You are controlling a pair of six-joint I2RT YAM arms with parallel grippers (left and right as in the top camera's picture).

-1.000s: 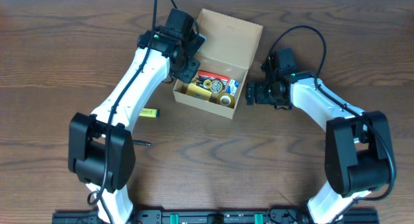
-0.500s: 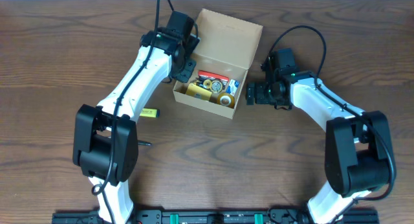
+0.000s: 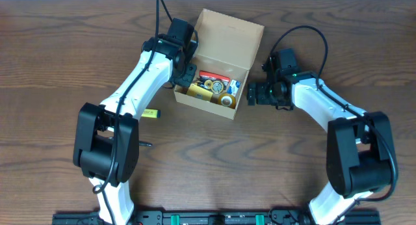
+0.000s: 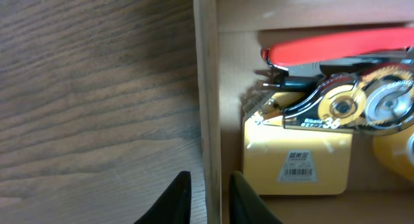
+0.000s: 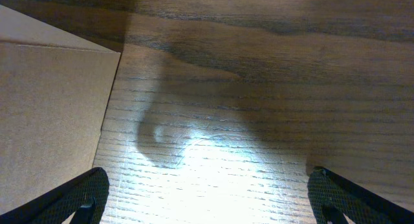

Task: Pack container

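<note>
L gripper (image 4: 210, 185) straddles container (image 3: 224, 33) left wall, clamp unclear; R gripper (image 5: 207, 185) wide open, empty, beside it.

On my left wrist view I read "36" on the tape dispenser (image 4: 330, 114); the yellow pack's (image 4: 272, 153) barcode sticker stays illegible.

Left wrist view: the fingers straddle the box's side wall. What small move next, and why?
Probably squeeze the left gripper onto the box wall and hold it. One finger sits outside the wall, the other inside beside the yellow pack, with little gap; a firm pinch isn't clearly visible.
</note>
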